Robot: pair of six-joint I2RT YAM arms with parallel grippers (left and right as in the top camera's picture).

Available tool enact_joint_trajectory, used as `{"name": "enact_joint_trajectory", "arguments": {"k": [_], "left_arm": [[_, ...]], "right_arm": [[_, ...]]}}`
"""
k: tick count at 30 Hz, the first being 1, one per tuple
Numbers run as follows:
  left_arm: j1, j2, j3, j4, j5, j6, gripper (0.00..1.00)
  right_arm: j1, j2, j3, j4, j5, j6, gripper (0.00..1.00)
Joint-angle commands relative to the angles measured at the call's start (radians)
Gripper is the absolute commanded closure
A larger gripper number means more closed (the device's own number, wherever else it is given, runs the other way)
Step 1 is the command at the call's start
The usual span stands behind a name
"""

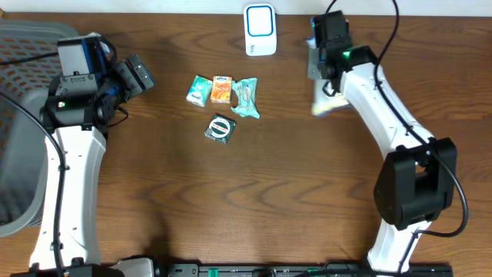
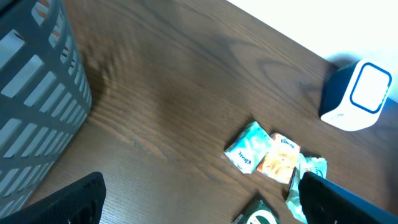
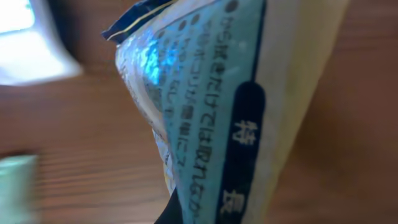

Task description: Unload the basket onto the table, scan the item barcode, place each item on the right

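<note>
My right gripper (image 1: 321, 81) is at the back right of the table, shut on the item, a pale packet (image 1: 329, 105) that hangs below it. Seen from the right wrist, the packet (image 3: 211, 112) fills the frame: teal and cream film with dark Japanese print. No barcode is in view. The white and blue scanner (image 1: 260, 29) stands at the back middle, left of the held packet, and shows as a blur (image 3: 28, 43) in the right wrist view. My left gripper (image 1: 138, 75) hovers open at the left, with nothing between its fingers (image 2: 348, 202).
Several small packets lie mid-table: a teal one (image 1: 200, 90), an orange one (image 1: 222, 90), a pale green wrapper (image 1: 246, 98) and a dark green packet (image 1: 221, 128). A grey slatted basket (image 1: 19, 115) stands at the left edge.
</note>
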Motion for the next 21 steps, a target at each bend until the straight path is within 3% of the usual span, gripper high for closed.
{"name": "enact_joint_trajectory", "arguments": {"k": [1, 11, 12, 14, 17, 18, 19, 21], "left_arm": [[0.002, 0.002, 0.003, -0.002, -0.013, 0.003, 0.02], [0.002, 0.002, 0.003, -0.002, -0.013, 0.003, 0.02], [0.002, 0.002, 0.003, -0.002, -0.013, 0.003, 0.02], [0.002, 0.002, 0.003, -0.002, -0.013, 0.003, 0.02], [0.002, 0.002, 0.003, -0.003, -0.013, 0.003, 0.02], [0.002, 0.002, 0.003, -0.002, -0.013, 0.003, 0.02], [0.002, 0.002, 0.003, -0.002, -0.013, 0.003, 0.02], [0.002, 0.002, 0.003, -0.003, -0.013, 0.003, 0.02]], "right_arm": [[0.031, 0.026, 0.008, -0.024, 0.416, -0.115, 0.99], [0.058, 0.206, 0.007, -0.148, 0.408, -0.158, 0.97], [0.066, 0.210, 0.007, -0.154, 0.405, -0.151, 0.92], [0.089, 0.209, 0.008, -0.158, 0.354, -0.150, 0.69], [0.137, 0.207, 0.012, -0.158, 0.259, -0.150, 0.51], [0.154, 0.207, 0.013, -0.158, 0.243, -0.150, 0.37], [0.177, 0.207, 0.015, -0.156, 0.233, -0.150, 0.29], [0.224, 0.207, 0.026, -0.146, 0.224, -0.132, 0.30]]}}
